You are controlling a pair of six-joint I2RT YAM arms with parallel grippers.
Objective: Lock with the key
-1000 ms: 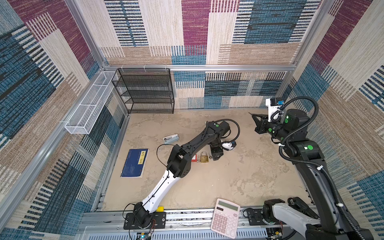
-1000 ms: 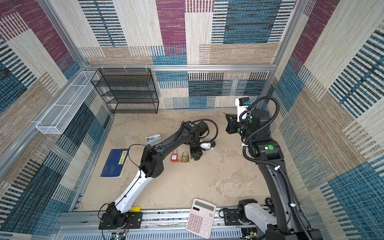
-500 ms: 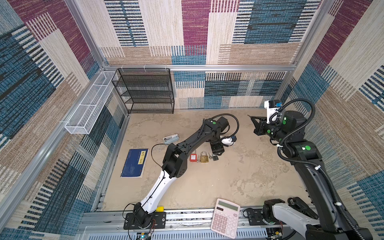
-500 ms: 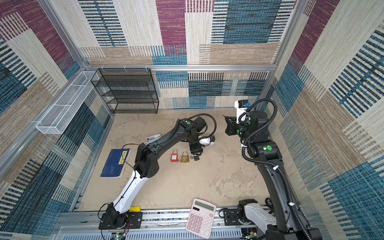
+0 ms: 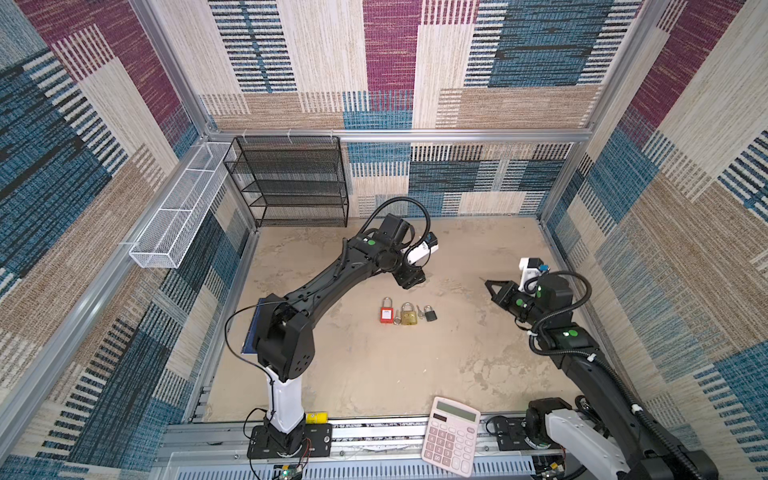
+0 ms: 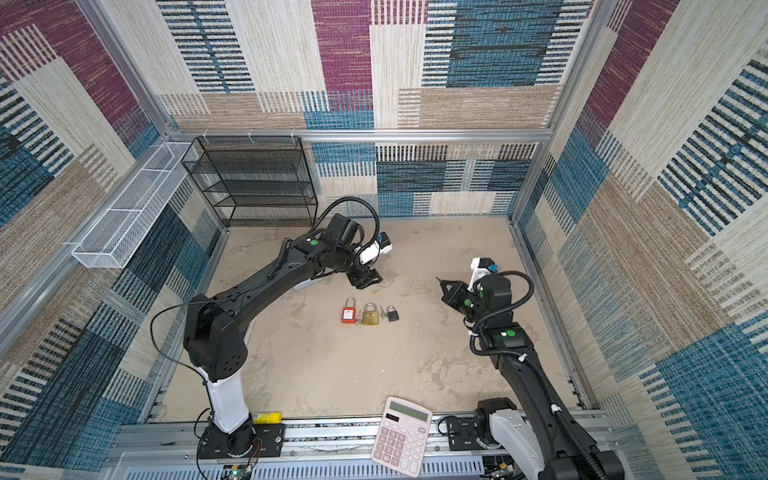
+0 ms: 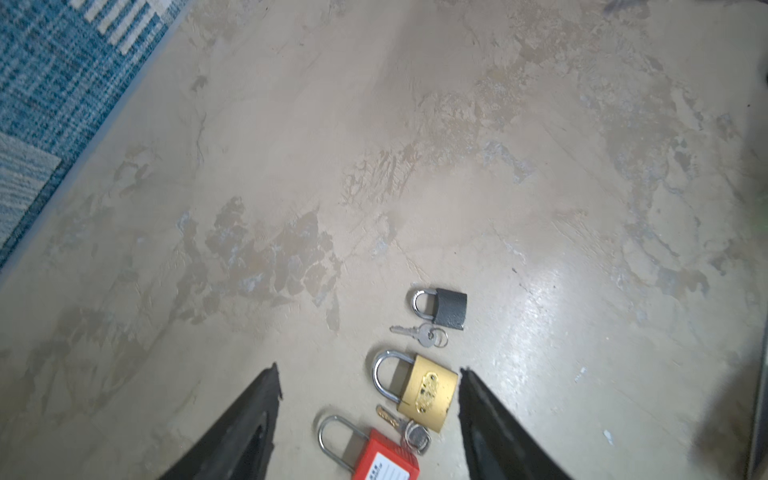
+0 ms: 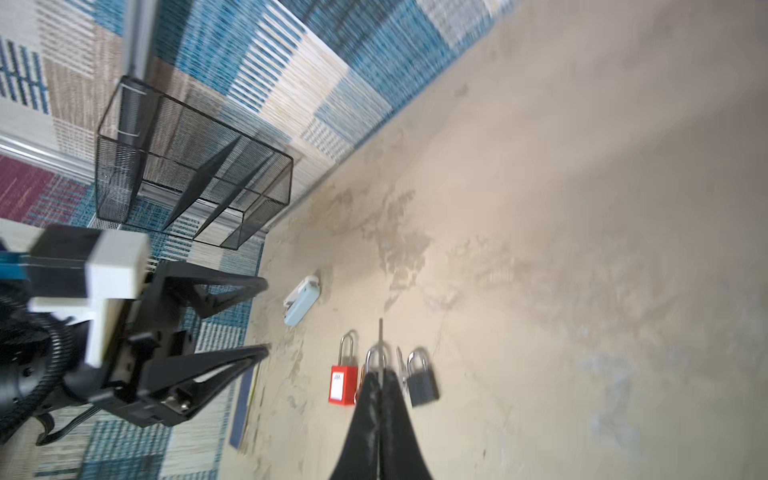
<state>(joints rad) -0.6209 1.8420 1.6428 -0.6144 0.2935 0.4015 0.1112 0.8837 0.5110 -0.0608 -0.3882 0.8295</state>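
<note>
Left gripper point(image 7: 369, 368) jaws spread wide, gripping nothing, hanging near the gold brass padlock point(image 7: 426, 392) mid-row on the beige table point(image 5: 374, 374). Right gripper point(image 8: 380, 374) jaws pinched shut around a thin grey metal blade point(image 8: 380, 340), well away.

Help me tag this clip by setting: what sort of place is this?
Most likely a robot test cell, not a home or workshop: patterned fabric walls on an aluminium frame box in a bare tabletop, two arms sit bolted to a front rail, and padlocks and a calculator lie staged.
</note>
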